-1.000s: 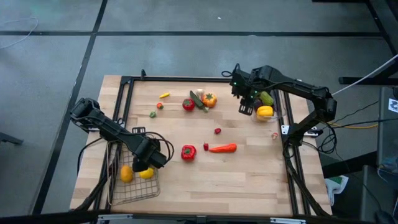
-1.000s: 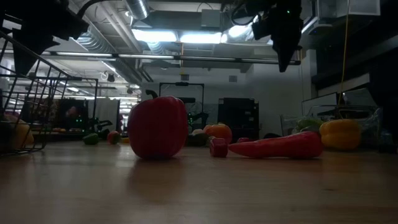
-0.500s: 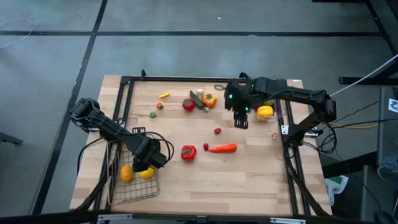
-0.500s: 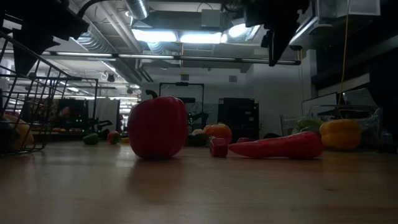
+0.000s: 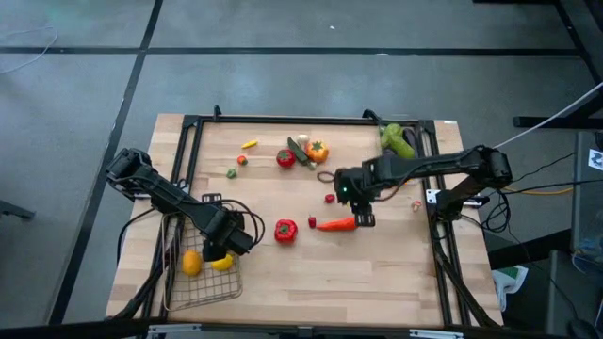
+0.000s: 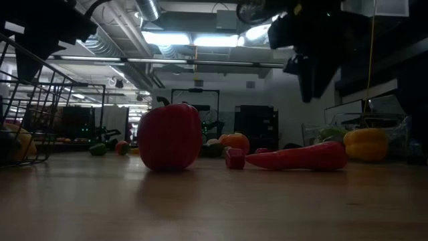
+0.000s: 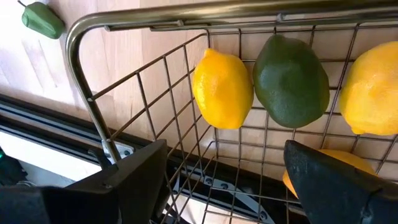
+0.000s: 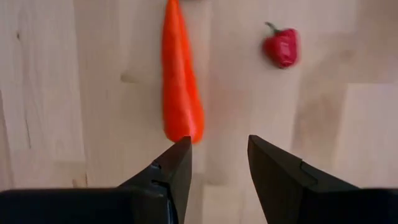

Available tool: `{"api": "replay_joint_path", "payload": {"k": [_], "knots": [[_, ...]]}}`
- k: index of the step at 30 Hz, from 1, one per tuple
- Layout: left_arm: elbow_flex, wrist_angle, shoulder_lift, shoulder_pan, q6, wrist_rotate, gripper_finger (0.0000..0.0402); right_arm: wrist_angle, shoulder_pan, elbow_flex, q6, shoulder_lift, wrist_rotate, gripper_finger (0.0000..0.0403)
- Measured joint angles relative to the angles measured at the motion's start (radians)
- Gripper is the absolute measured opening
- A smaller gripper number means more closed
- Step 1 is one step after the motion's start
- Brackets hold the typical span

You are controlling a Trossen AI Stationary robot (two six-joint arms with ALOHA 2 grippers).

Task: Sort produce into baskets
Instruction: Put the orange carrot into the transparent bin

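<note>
Above wooden table (image 5: pixel 377 264), right gripper (image 8: pixel 219 163) parted, empty, over carrot (image 8: pixel 180 87).

Industrial lab: exposed ceiling ducts (image 6: pixel 144 23), equipment racks (image 6: pixel 257 127).

No legible text, label, brand, number or sign is found in any view; nothing readable is carried on the produce, baskets, table or arms

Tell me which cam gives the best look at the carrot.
Right wrist view: the carrot lies large and unblocked just ahead of the open, empty right gripper. High view shows it small, partly under that gripper. Low view gives a dim side profile. Left wrist view misses it.
</note>
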Motion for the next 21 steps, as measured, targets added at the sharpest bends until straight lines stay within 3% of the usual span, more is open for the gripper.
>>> {"api": "replay_joint_path", "payload": {"k": [9,21], "knots": [[0.0,0.037,0.0,0.0,0.0,0.0,0.0317,0.275,0.091,-0.182,0.017,0.0,0.0,0.0154],[0.0,0.112,0.0,0.0,0.0,0.0,0.0318,0.449,0.106,-0.262,0.131,0.013,0.027,0.0154]]}}
